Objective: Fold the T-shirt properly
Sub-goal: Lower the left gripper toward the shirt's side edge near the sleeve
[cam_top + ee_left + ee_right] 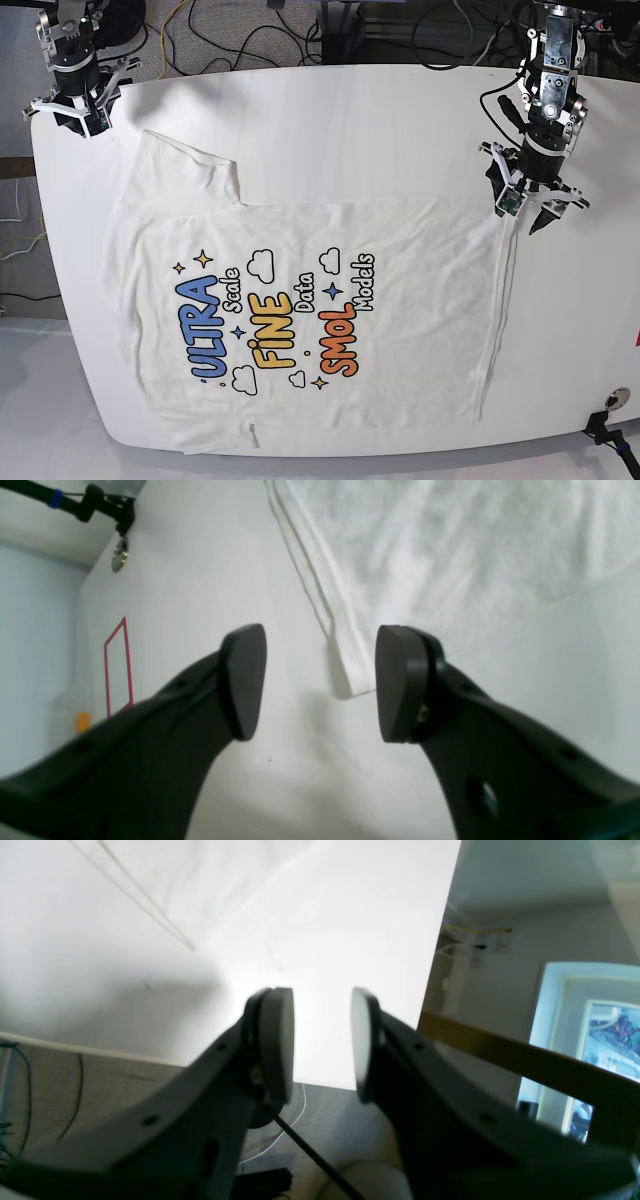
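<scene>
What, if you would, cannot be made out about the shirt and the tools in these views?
- T-shirt print: outside both wrist views; only plain cloth shows.
- Right tool: tiny in the base view at the table corner.
- Left tool: its height above the hem is unclear.

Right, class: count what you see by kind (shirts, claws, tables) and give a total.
T-shirt: 1
Claws: 2 (left claw, right claw)
Table: 1
Total: 4
</scene>
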Robot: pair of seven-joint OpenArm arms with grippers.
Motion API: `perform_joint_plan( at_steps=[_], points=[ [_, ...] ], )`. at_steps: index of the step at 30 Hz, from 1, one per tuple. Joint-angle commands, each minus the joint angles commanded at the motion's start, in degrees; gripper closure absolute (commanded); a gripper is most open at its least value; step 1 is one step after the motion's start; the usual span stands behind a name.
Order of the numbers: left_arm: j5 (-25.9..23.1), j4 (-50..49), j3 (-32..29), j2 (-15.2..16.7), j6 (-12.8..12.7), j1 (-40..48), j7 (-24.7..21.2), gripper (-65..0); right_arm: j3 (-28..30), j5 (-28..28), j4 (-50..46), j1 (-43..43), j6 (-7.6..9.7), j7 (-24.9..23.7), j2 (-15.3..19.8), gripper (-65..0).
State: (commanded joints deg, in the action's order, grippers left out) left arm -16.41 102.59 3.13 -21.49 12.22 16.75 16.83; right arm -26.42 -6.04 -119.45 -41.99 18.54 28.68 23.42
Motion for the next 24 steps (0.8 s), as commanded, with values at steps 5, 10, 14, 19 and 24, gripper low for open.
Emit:
perform_joint_plan(
  at_steps=[5,10,14,19,24],
  points=[
    [0.2,0.1,-0.7,0.0,0.0,-0.2,0.0,-32.2,-0.1,0.3,1.2,0.6,0.06,-0.1,0.0,-18.8],
    [0.1,0.3,-3.7,0.2,-0.1,-0.5,0.3,-32.2,0.0,0.2,1.5,1.2,-0.08,0.6,-0.1,-18.8],
    [-0.6,0.2,-6.3,0.8,-0.3,-1.7,0.5,-32.1,0.0,0.2,1.4,1.3,0.02,1.3,0.0,-18.9],
    [-1.0,-0.6,-11.3,1.0,-0.3,-3.5,0.9,-32.3,-0.2,0.2,1.3,1.6,-0.15,1.7,-0.1,-19.0],
    [-1.6,-0.7,-11.0,1.3,0.3,-3.3,1.5,-32.7,-0.2,0.3,1.1,2.0,0.34,1.8,0.0,-18.7]
  ],
)
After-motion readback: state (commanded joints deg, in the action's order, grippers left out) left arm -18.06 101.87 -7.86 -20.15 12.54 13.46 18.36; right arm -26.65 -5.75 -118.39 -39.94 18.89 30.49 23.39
